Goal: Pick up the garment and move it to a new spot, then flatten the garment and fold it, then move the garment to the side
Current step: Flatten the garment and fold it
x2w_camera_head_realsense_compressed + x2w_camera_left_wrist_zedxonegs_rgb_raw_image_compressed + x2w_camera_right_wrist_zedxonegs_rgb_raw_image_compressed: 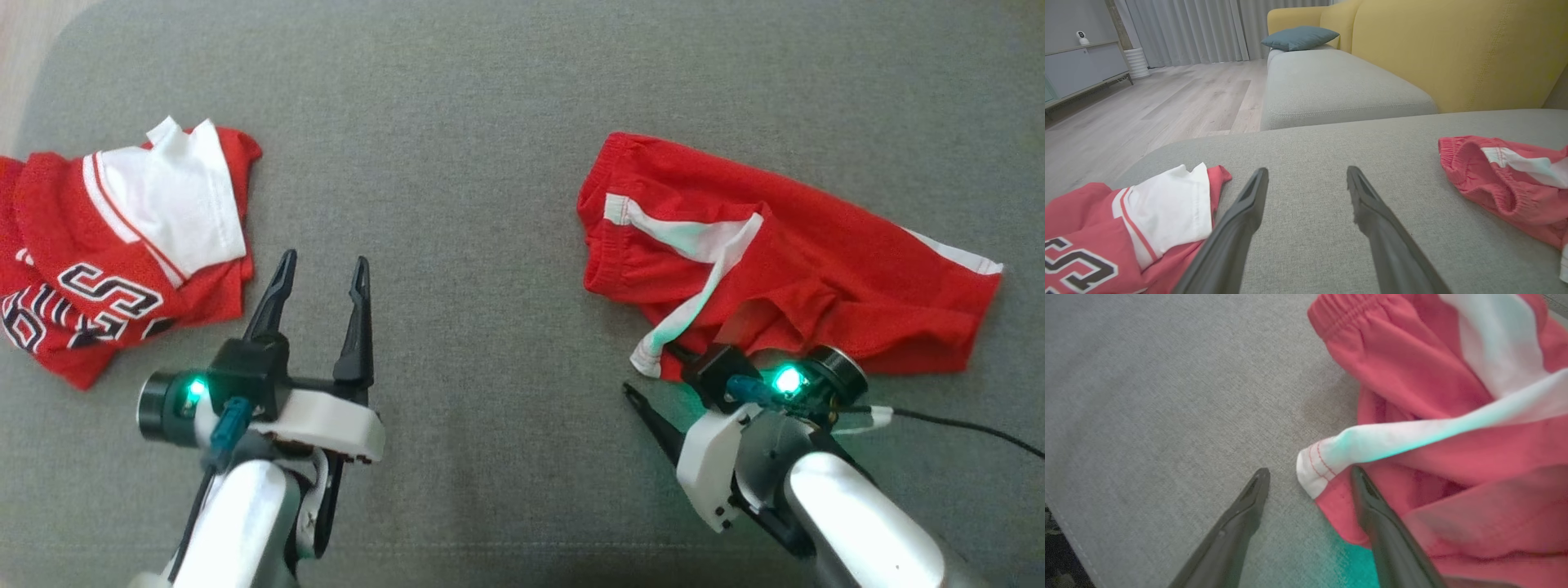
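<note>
Grey sofa seat (490,122) under everything. Red shorts (784,253) right of centre, crumpled, not lifted. Red jersey (122,245) bunched at left edge. Left hand (322,261) lower left, fingers apart, empty, over bare seat. Right hand (1309,473) lower right, fingers apart, straddling near corner of shorts, nothing clamped. Looks like pickup barely begun; moving, flattening, folding, setting aside all left.

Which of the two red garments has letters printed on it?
The jersey on the robot's left: it bears bold outlined letters below a white panel. The shorts on the right show only white stripes.
</note>
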You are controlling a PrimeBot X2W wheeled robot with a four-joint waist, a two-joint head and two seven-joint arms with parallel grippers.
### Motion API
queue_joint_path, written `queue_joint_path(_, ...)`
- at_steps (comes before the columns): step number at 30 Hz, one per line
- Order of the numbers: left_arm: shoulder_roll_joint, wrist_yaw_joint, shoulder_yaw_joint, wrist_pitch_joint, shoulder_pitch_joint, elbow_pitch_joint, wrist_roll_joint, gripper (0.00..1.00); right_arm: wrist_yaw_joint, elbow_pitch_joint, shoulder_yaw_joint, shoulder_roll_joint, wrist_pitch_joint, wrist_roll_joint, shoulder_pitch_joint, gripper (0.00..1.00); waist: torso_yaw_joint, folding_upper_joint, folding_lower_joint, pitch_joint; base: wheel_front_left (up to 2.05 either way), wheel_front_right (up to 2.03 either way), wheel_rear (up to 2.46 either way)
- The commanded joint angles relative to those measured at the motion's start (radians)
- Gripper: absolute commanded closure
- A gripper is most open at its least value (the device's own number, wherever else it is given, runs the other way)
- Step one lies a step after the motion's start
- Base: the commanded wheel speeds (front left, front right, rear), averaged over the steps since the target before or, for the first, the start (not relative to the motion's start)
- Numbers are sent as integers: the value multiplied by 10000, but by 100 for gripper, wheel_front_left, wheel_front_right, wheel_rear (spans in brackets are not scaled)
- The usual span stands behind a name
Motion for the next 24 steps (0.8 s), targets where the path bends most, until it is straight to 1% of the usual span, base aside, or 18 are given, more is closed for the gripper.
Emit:
queue_joint_path(1,66,-25,302,-119,-491,-261,125,0,39,-8,143,13,-130,49,-346,52,30,0,0,63,0,0,0)
queue_joint_path(2,66,-25,302,-119,-491,-261,125,0,39,-8,143,13,-130,49,-346,52,30,0,0,63,0,0,0)
queue_joint_path(3,58,-21,316,-119,-499,-263,131,0,39,133,126,36,-152,77,-378,100,22,0,0,78,0,0,0)
queue_joint_path(7,31,-21,365,-120,-474,-259,155,0,39,148,-234,210,-714,304,-349,100,-30,0,0,54,0,0,0)
queue_joint_path(10,34,-24,408,-120,-406,-248,169,0,39,-413,-744,338,-1229,510,-143,100,-112,0,0,-48,0,0,0)
queue_joint_path(13,42,-25,446,-121,-358,-248,182,0,39,-1228,-1520,411,-1564,616,119,100,-209,0,0,-125,0,0,0)
queue_joint_path(15,45,-41,459,-121,-343,-244,188,0,39,-1733,-2258,434,-1661,650,319,100,-255,0,0,-174,0,0,0)
queue_joint_path(17,38,-63,461,-121,-341,-237,195,0,39,-2064,-3223,527,-1643,720,562,100,-275,0,0,-216,0,0,0)
queue_joint_path(21,13,-106,453,-121,-327,-209,205,0,39,-2139,-5189,896,-1704,956,998,100,-267,0,0,-308,0,0,0)
queue_joint_path(22,-7,-139,434,-121,-310,-187,205,0,39,-1876,-5804,1071,-1797,1247,1193,87,-237,0,0,-360,0,0,0)
queue_joint_path(23,-16,-151,428,-121,-293,-180,203,0,39,-1735,-6054,1156,-1943,1481,1253,49,-237,0,0,-380,0,0,0)
queue_joint_path(24,-20,-161,426,-121,-272,-176,200,0,39,-1497,-6258,1149,-1997,1564,1334,15,-241,0,0,-406,0,0,0)
